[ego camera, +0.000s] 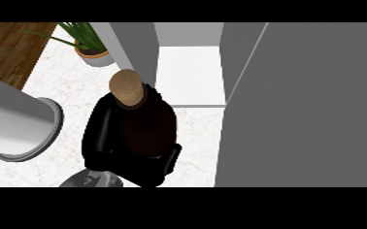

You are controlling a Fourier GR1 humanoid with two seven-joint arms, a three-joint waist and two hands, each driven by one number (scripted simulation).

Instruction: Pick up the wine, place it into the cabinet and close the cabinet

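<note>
The left hand [108, 140] is curling its fingers around the dark wine bottle [147, 123], carrying it just in front of the open cabinet [190, 75], so I'd be keeping the cork upright and sliding it straight past the door [294, 106].

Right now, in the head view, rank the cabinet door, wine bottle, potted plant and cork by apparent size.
1. cabinet door
2. wine bottle
3. potted plant
4. cork
The bottle sits nearest the camera, so its lead over the plant is clear.
</note>
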